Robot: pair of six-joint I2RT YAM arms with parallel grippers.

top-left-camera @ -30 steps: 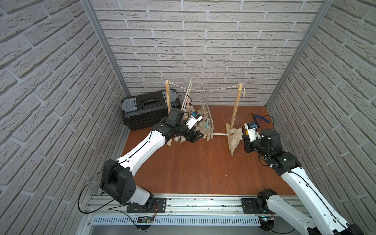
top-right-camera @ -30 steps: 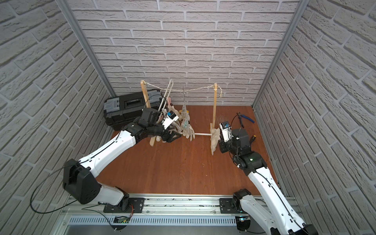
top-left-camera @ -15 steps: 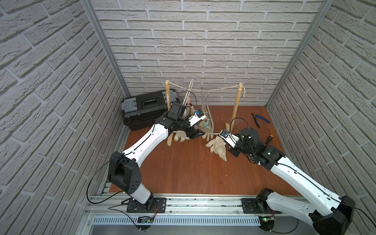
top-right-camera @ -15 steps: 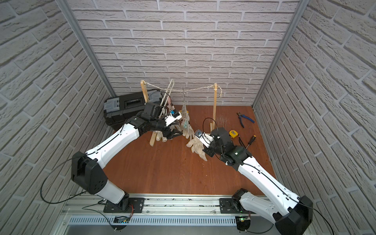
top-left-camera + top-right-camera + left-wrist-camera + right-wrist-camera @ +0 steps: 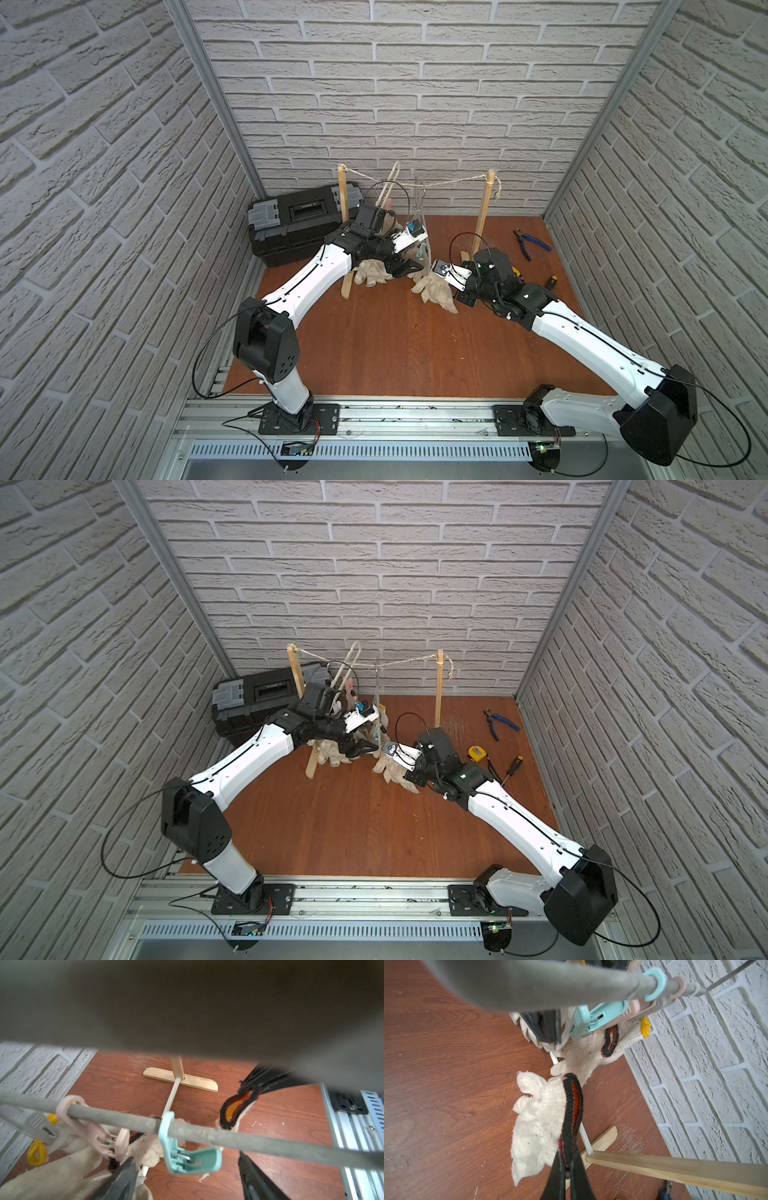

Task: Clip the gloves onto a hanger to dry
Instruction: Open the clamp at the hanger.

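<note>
An off-white glove (image 5: 537, 1122) with a black-and-red cuff hangs from my right gripper (image 5: 568, 1159), which is shut on the cuff edge. In both top views this glove (image 5: 434, 289) (image 5: 395, 769) dangles just right of the hanger. The hanger's grey bar (image 5: 249, 1140) carries a teal clip (image 5: 187, 1159), a pink clip (image 5: 99, 1136) and a grey clip (image 5: 35, 1126). My left gripper (image 5: 187, 1169) is open, one finger on each side of the teal clip, without touching it. Other gloves (image 5: 372, 272) hang under the clips, one with a yellow cuff edge (image 5: 37, 1153).
The hanger hangs from a string between two wooden posts (image 5: 484, 208) on flat wooden feet (image 5: 180, 1080). A black toolbox (image 5: 299, 224) stands at the back left. Pliers (image 5: 530, 243), a tape measure (image 5: 477, 753) and a screwdriver (image 5: 511, 766) lie at the right.
My right arm has swung left, carrying the glove from beside the right post to the hanger. My left gripper has shifted slightly along the hanger, still open.
</note>
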